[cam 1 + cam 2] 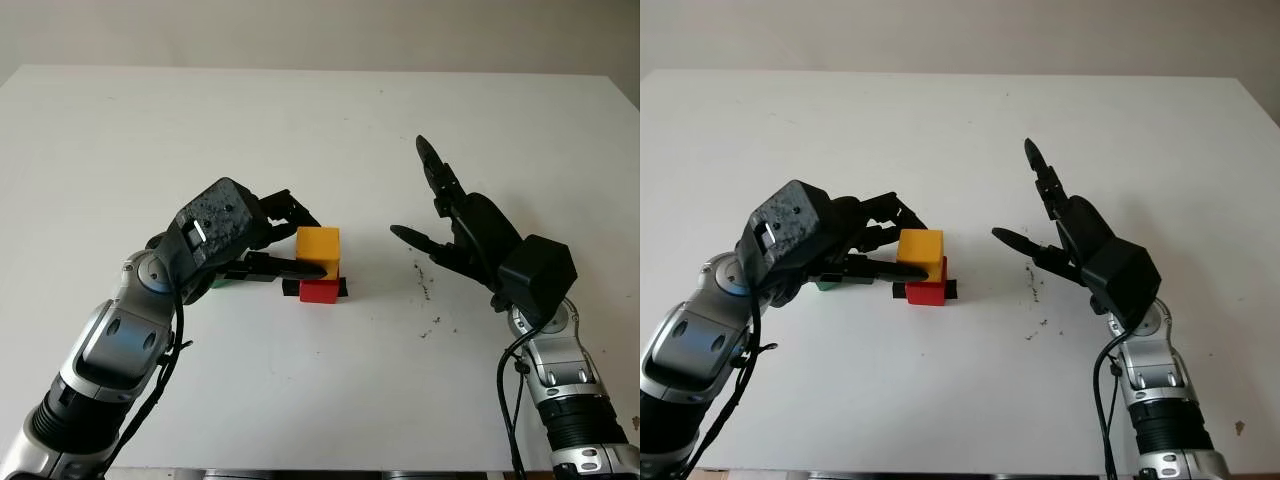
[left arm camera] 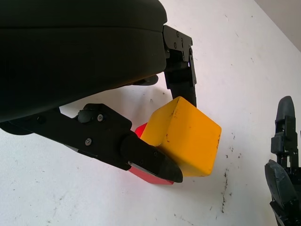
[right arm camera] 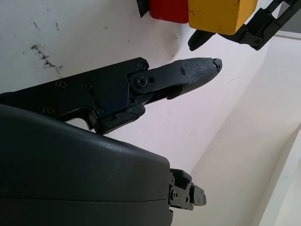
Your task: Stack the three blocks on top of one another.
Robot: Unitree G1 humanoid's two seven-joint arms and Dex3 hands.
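A yellow block (image 1: 318, 250) stands on a red block (image 1: 320, 291) at the middle of the white table (image 1: 330, 120). My left hand (image 1: 311, 246) is shut on the yellow block, with fingers (image 2: 181, 61) on its far side and the thumb (image 2: 150, 160) on its near side. A green block (image 1: 826, 285) lies on the table under that hand's palm, mostly hidden. To the right of the stack my right hand (image 1: 408, 187) hovers open, apart from the blocks. The yellow block (image 3: 221, 14) and red block (image 3: 168, 9) also show in the right wrist view.
Black patches (image 1: 343, 287) stick out from under the red block on both sides. Dark specks (image 1: 425, 285) dot the table below the right hand. The table's far edge (image 1: 320, 70) runs along the back.
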